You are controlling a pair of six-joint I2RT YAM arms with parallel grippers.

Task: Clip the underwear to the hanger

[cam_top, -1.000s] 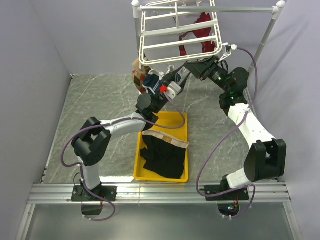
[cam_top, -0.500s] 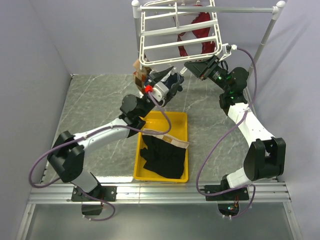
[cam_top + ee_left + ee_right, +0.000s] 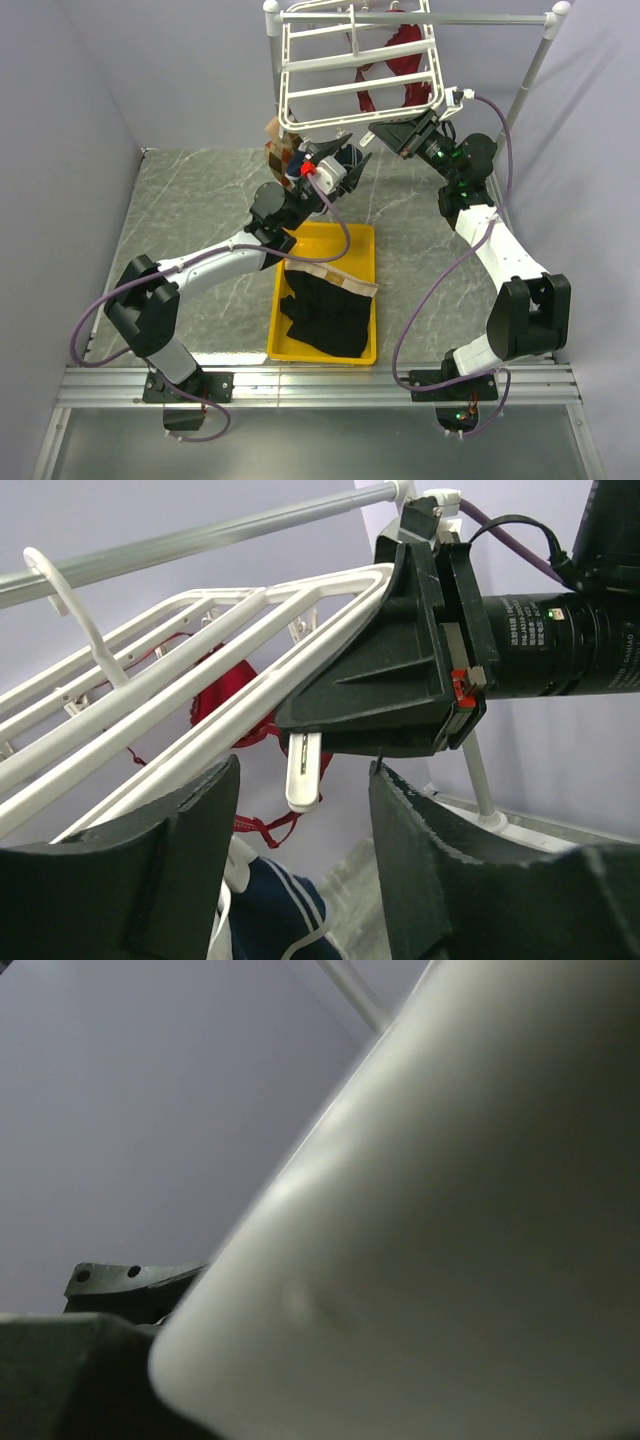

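underwear (image 3: 322, 312): black boxer-briefs, tan waistband (image 3: 330, 272) with white edging. Lies crumpled inside the yellow tray (image 3: 347, 245), filling its near half, waistband across the tray's middle towards the far end and spilling slightly over the right rim. Not on any clip.

hanger (image 3: 330, 64): white rectangular plastic rack of parallel bars, suspended above and beyond the tray's far end, tilted with its near edge lowest. Small white clip (image 3: 303, 775) dangles below the near corner, empty. Well apart from the underwear.

One hanger (image 3: 355, 72), one red garment (image 3: 404, 45) and one navy pair (image 3: 282, 912) are hanging; one underwear (image 3: 325, 312) is lying in one tray (image 3: 357, 240).
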